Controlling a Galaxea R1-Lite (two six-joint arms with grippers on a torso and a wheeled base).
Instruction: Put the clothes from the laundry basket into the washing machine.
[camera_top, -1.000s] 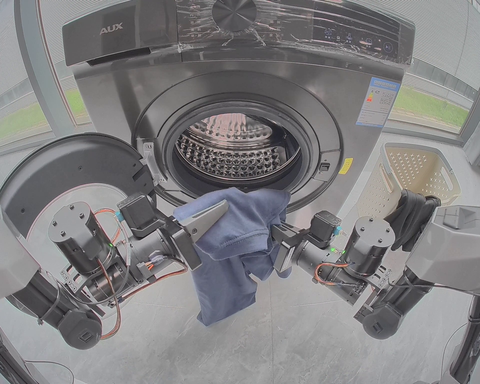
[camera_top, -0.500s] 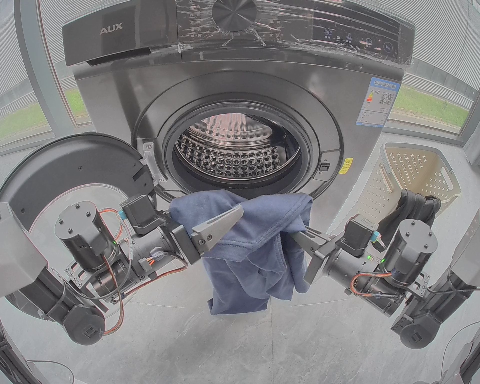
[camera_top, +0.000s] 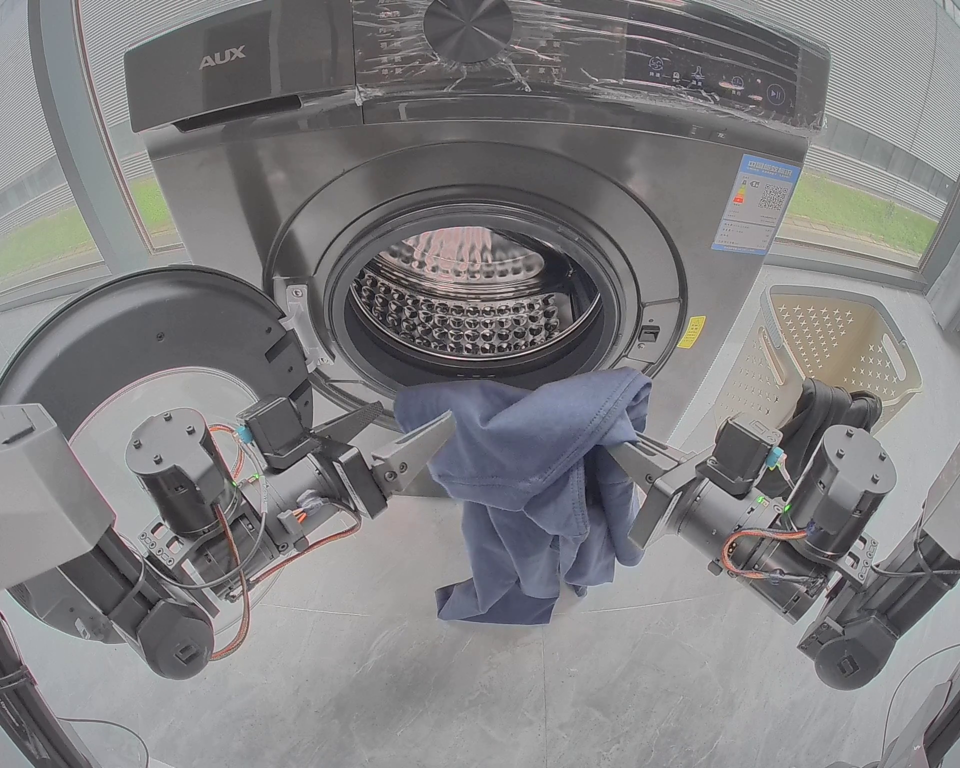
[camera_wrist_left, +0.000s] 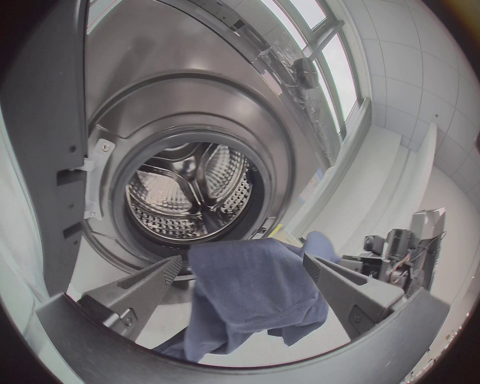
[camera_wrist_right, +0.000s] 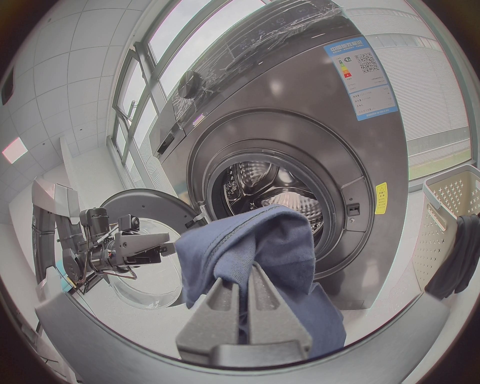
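Observation:
A blue garment (camera_top: 540, 470) hangs in front of the washing machine's open drum (camera_top: 470, 290), its top edge level with the lower lip of the opening. My right gripper (camera_top: 615, 452) is shut on its right side; in the right wrist view the closed fingers (camera_wrist_right: 242, 280) pinch a fold of the blue cloth (camera_wrist_right: 250, 245). My left gripper (camera_top: 417, 412) is open at the garment's left edge. The left wrist view shows the cloth (camera_wrist_left: 250, 290) lying loose between its spread fingers (camera_wrist_left: 241, 260). The garment's lower end dangles just above the floor.
The round machine door (camera_top: 150, 340) stands swung open on the left, behind my left arm. A cream laundry basket (camera_top: 830, 340) sits to the right of the machine with dark clothing (camera_top: 825, 420) draped over its rim. Grey tiled floor lies below.
My left gripper has opened, let go of the garment and drawn back to the left. My right gripper has carried the garment right and upward, closer to the drum's lip.

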